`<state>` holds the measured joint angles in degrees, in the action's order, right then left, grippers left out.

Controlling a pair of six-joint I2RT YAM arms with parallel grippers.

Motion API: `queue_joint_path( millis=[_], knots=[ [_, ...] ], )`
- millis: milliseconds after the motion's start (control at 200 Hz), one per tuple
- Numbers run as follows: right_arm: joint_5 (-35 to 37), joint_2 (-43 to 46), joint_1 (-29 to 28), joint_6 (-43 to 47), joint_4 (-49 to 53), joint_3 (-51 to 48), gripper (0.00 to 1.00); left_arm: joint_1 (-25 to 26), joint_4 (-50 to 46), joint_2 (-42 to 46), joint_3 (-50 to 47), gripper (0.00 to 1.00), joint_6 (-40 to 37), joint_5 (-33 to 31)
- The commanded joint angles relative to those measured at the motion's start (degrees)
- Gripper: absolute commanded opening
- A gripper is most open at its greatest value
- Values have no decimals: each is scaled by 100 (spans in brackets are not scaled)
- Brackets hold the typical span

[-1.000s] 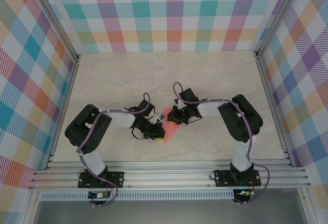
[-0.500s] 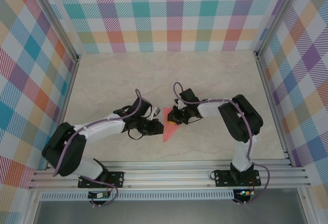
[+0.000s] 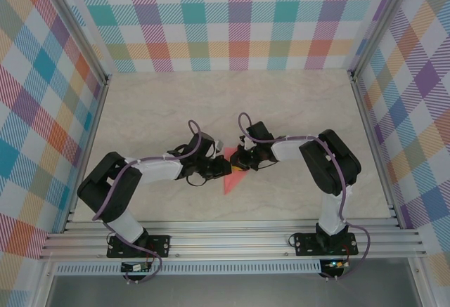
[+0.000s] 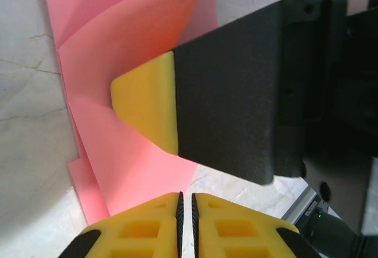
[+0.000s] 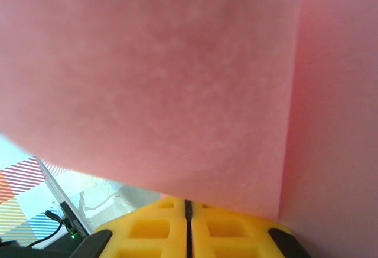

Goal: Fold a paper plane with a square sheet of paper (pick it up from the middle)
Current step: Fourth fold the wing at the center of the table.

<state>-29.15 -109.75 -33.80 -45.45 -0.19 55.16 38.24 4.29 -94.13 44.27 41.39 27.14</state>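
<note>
Same build on the left arm and right arm: black joints, white link covers, purple cables looping along, chunky yellow pads with moulded pockets.

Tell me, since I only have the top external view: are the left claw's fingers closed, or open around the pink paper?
Observer: The left wrist view shows the left claw slightly open, with its tips at the near edge of the pink paper. I cannot tell whether any paper is nipped between them.
Operator: And the right claw?
Observer: The right claw is shut, and pink paper lies close across its camera.
Operator: Is the paper lying flat?
Observer: No. The left wrist view shows several creases and overlapping layers, and the right claw's yellow fingertip lies over them.
</note>
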Motion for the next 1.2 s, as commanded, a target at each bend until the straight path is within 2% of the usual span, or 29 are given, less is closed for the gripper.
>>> queue_joint_path(
  millis=[0, 215, 325, 665, 1000, 1195],
  knots=[
    [796, -459, 5, -61, 662, -321, 9, 52, 340, -224, -64, 14, 57, 134],
    [822, -437, 5, -52, 689, -339, 9, 87, 544, -572, -303, 14, -48, 510],
    [841, -425, 5, -67, 679, -381, 9, 113, 187, -564, -454, 14, -285, 518],
    [911, -424, 5, -60, 763, -405, 9, 367, -626, -387, -754, 14, -975, 1210],
    [898, -433, 5, -78, 702, -444, 9, 376, -1731, -20, -683, 13, -1433, 870],
    [868, -393, 5, -82, 678, -471, 9, 376, -1423, 765, -883, 10, -986, 422]
  ],
)
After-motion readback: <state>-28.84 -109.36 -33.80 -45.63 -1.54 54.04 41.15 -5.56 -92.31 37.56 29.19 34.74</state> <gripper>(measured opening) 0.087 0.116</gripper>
